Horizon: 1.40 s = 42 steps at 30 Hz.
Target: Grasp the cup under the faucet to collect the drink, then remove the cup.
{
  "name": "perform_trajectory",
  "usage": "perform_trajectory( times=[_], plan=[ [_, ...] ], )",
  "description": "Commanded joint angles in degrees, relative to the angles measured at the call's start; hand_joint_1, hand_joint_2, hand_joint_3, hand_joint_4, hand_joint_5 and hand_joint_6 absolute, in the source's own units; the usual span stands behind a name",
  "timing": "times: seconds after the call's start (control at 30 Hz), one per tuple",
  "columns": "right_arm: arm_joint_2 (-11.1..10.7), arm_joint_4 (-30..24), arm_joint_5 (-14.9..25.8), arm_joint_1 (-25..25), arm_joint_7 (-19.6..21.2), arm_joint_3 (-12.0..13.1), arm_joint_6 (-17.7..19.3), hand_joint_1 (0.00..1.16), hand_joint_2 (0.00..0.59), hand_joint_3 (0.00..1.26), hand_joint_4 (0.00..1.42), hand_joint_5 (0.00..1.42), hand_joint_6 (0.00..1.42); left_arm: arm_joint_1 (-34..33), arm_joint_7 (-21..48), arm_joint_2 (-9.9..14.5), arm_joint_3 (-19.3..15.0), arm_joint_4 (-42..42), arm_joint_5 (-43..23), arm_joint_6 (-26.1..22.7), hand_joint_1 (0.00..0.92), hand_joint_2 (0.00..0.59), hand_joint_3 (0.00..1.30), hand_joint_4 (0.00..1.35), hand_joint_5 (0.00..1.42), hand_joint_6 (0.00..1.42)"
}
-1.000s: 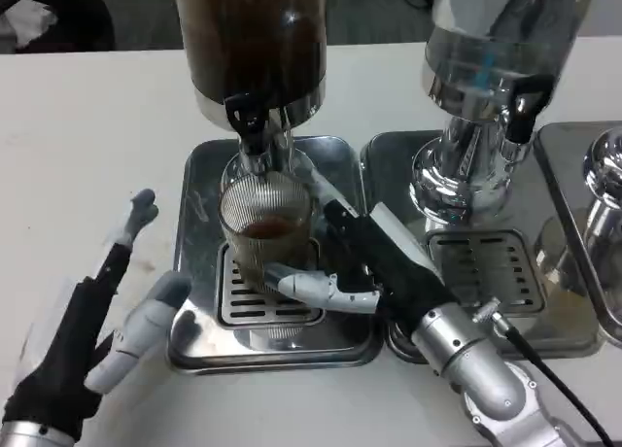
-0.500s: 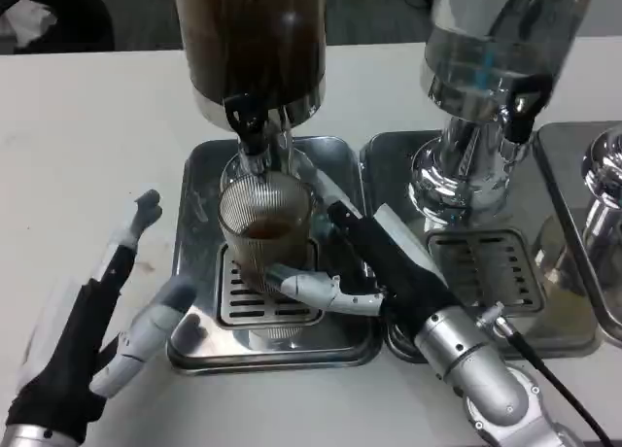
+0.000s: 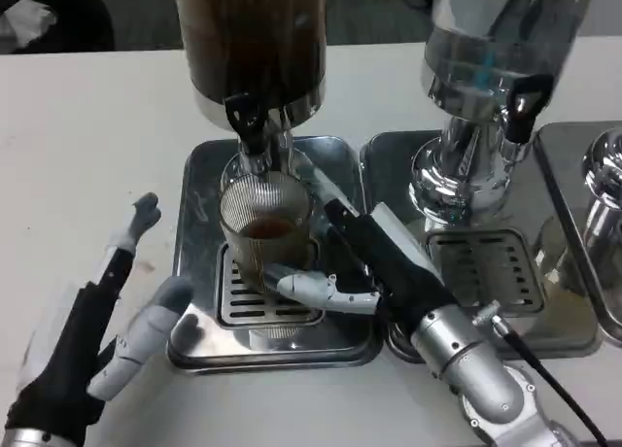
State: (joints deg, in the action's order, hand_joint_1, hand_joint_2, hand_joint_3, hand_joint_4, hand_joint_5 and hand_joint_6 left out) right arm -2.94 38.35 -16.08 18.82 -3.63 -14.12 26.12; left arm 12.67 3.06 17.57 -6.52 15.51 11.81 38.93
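A ribbed clear cup (image 3: 265,229) with a little brown drink in it stands on the drip tray (image 3: 199,209), right under the black faucet (image 3: 245,117) of the dark drink dispenser (image 3: 255,39). My right hand (image 3: 364,267) is open around the cup from its right side, with one white finger curled around the cup's front base. Over the table at the lower left my left hand (image 3: 92,321) is open with fingers spread, just left of the tray and touching nothing.
A second dispenser (image 3: 491,49) holding clear liquid stands to the right on its own tray (image 3: 486,262). A third metal stand (image 3: 603,189) sits at the right edge. White table (image 3: 87,136) stretches to the left.
Very little has moved. My left hand has shifted slightly; my right hand stays open around the cup under the faucet.
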Motion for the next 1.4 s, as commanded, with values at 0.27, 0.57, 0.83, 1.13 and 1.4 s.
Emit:
perform_trajectory(
  times=[0.27,0.57,0.83,1.13,1.4],
  plan=[
    [2.09,4.99,1.27,1.82,1.49,0.76,2.62,0.72,0.19,0.0,0.0,0.0,0.0,1.51,-0.13,0.7,0.1,-0.6,-0.55,-0.89,0.0,0.151,0.0,0.0,0.0,0.0],
    [3.4,8.38,1.92,3.21,1.91,1.49,3.57,0.73,0.18,0.0,0.0,0.0,0.02,2.23,0.01,1.08,-0.38,-1.5,-1.07,-1.67,0.0,0.154,0.0,0.0,0.0,0.0],
    [4.14,10.58,1.59,4.79,2.47,1.31,3.82,0.75,0.185,0.0,0.0,0.0,0.0,2.6,0.27,1.15,-0.13,-1.72,-1.39,-1.67,0.0,0.154,0.0,0.0,0.0,0.0],
    [4.82,12.48,1.1,6.05,3.98,1.2,4.34,0.75,0.186,0.0,0.0,0.0,0.0,3.11,0.45,1.12,-0.01,-2.42,-1.94,-1.94,0.0,0.154,0.0,0.0,0.0,0.0],
    [5.68,13.94,0.48,6.0,6.14,0.86,5.11,0.79,0.175,0.0,0.0,0.0,0.08,3.57,0.33,1.03,-0.01,-2.76,-2.15,-2.08,0.0,0.154,0.0,0.0,0.0,0.0]
  ],
)
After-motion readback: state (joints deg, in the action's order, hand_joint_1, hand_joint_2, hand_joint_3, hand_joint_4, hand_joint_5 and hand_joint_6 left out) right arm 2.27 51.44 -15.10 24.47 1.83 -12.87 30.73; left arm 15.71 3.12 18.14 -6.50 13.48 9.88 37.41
